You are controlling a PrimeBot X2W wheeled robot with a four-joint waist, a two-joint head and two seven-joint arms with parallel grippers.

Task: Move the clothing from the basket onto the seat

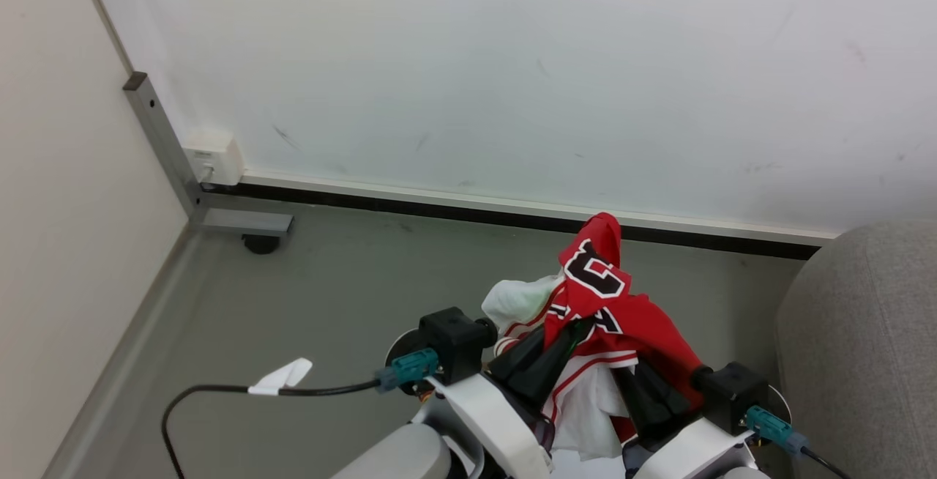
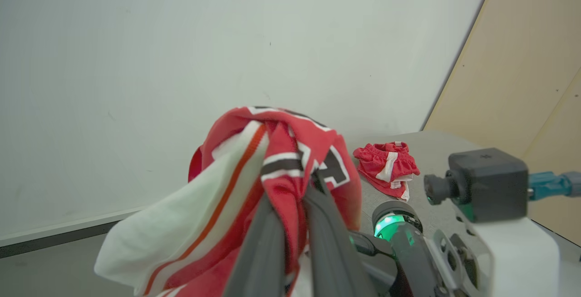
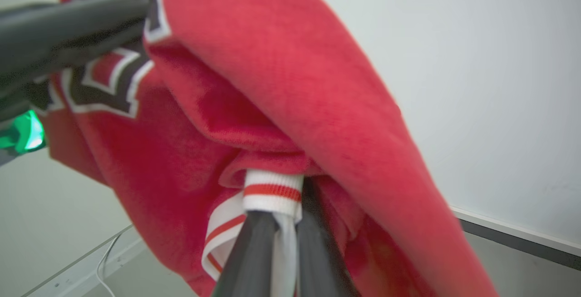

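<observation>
Bunched red clothing (image 1: 637, 325), white-striped, black-lettered

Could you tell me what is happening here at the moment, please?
The robot holds a bundle of red and white clothing up in the air, with both hands shut on it. The left hand pinches the lettered part and the right hand a striped white cuff. The grey seat is just to its right, and another red garment already lies there.

From the head, down at floor (image 1: 329, 281) and wall (image 1: 512, 61); from both wrists, close against clothing (image 1: 611, 303), shared across 3.
</observation>
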